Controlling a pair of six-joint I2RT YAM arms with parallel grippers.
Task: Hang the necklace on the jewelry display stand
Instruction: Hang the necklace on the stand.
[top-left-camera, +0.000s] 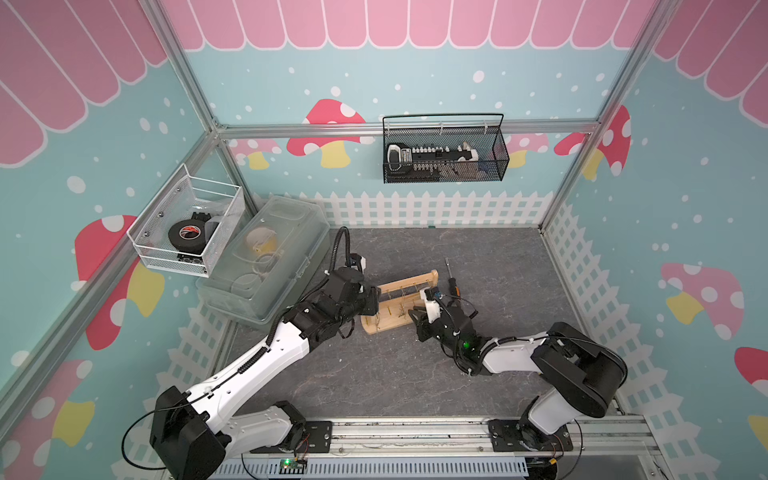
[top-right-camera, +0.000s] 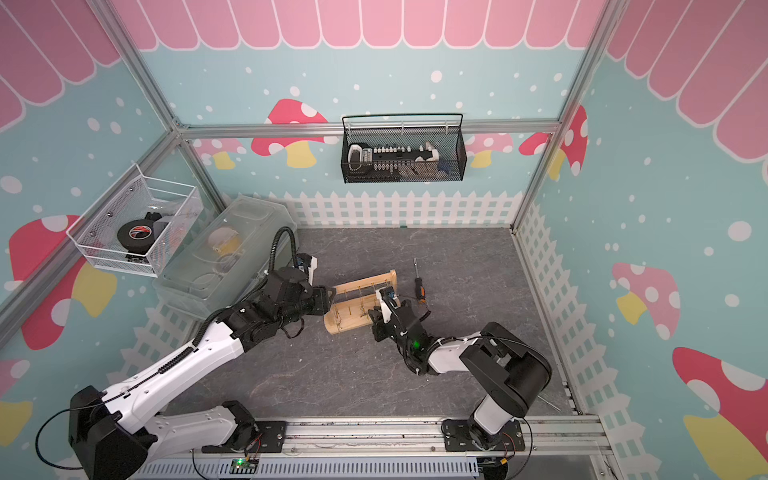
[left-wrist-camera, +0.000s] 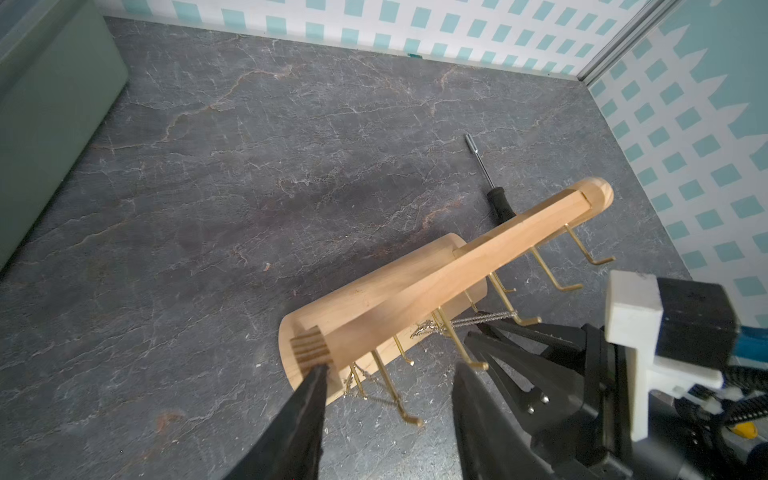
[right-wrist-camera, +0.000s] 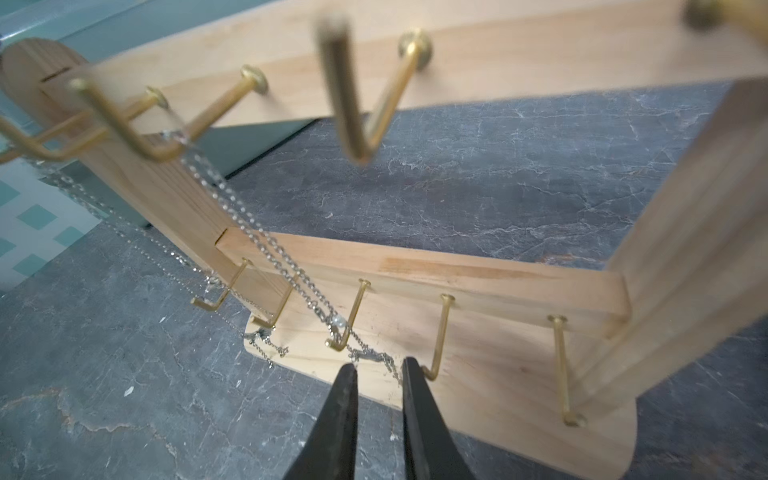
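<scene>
The light-wood jewelry display stand (top-left-camera: 386, 323) (top-right-camera: 349, 323) stands mid-table, with gold pegs under its crossbar (left-wrist-camera: 457, 266). A silver chain necklace (right-wrist-camera: 257, 232) hangs from an upper peg and runs slanting down past a lower peg; its end lies on the base. My right gripper (right-wrist-camera: 378, 368) (top-left-camera: 413, 311) is at the base's front edge, open by a narrow gap, and the chain's end lies at its tips. A thinner chain (right-wrist-camera: 124, 224) hangs beside the upright. My left gripper (left-wrist-camera: 388, 370) (top-left-camera: 376, 301) is open at the stand's left end, one finger against the upright's top.
A black-handled screwdriver (top-left-camera: 451, 276) (left-wrist-camera: 494, 191) lies just to the right of the stand's right end. A clear lidded box (top-left-camera: 266, 257) sits at the back left by a white mesh basket (top-left-camera: 187, 224). A black wire basket (top-left-camera: 444, 149) hangs on the back wall.
</scene>
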